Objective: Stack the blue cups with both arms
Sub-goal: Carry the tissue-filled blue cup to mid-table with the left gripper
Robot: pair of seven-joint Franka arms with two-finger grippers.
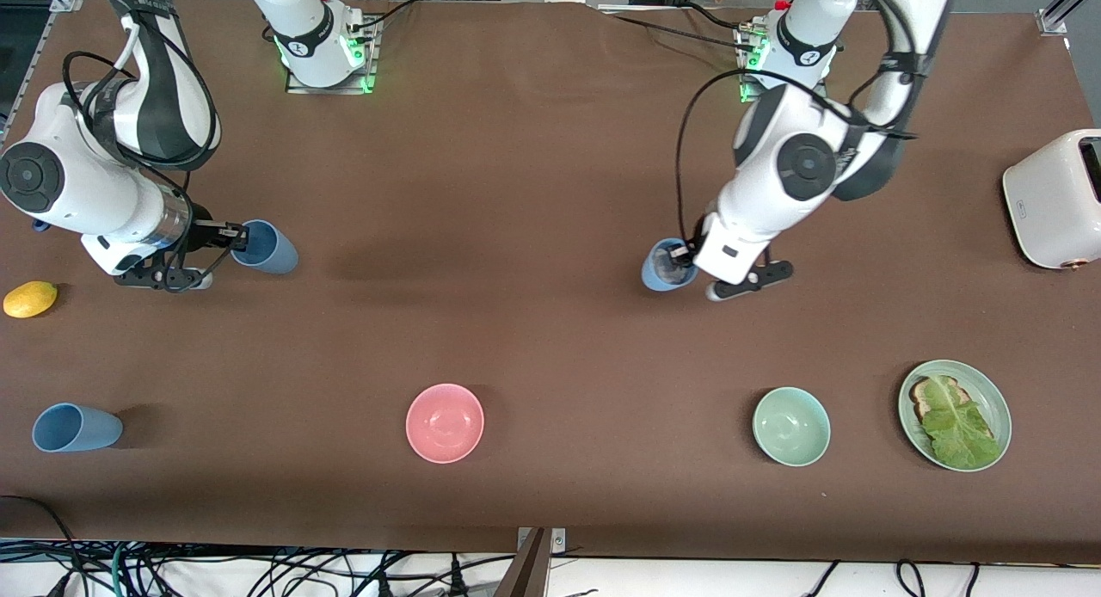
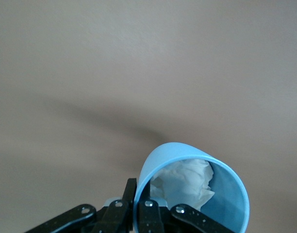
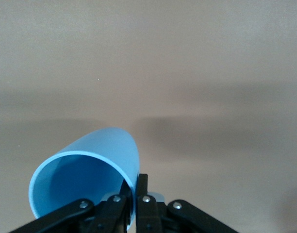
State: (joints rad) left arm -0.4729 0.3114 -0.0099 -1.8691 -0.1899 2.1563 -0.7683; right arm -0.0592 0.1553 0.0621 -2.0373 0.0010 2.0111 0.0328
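Front view: two white arms reach over a brown counter [image 1: 533, 193], each tool gripping a light-blue cup by its rim.
Left tool [image 1: 679, 255]: fingers pinched on the wall of a blue cup [image 1: 664, 270], one finger inside the mouth and one outside; the cup hangs over the counter toward the left arm's end.
Left wrist view: the held cup [image 2: 221, 194] shows crumpled white paper [image 2: 187, 182] inside, with the left tool [image 2: 136, 213] clamped across its rim.
Right tool [image 1: 234, 233]: fingers pinched on the rim of a second blue cup [image 1: 268, 248], tilted on its side over the counter toward the right arm's end.
Right wrist view: this cup [image 3: 90, 170] shows a bare interior; the right tool [image 3: 134, 204] clamps its rim.
Third blue cup [image 1: 76, 427]: lying on its side on the counter, nearer the camera than the right tool, untouched.
Lemon [image 1: 30, 298]: on the counter near the right arm, farther from the camera than the third cup.
Pink bowl [image 1: 445, 422]: upright, near the counter's middle, close to the camera.
Green bowl [image 1: 791, 426]: upright, toward the left arm's end, beside a green plate [image 1: 912, 382].
Plate contents: toast [image 1: 925, 396] under a lettuce leaf [image 1: 959, 425].
White toaster [image 1: 1054, 200]: at the counter's edge by the left arm's end.
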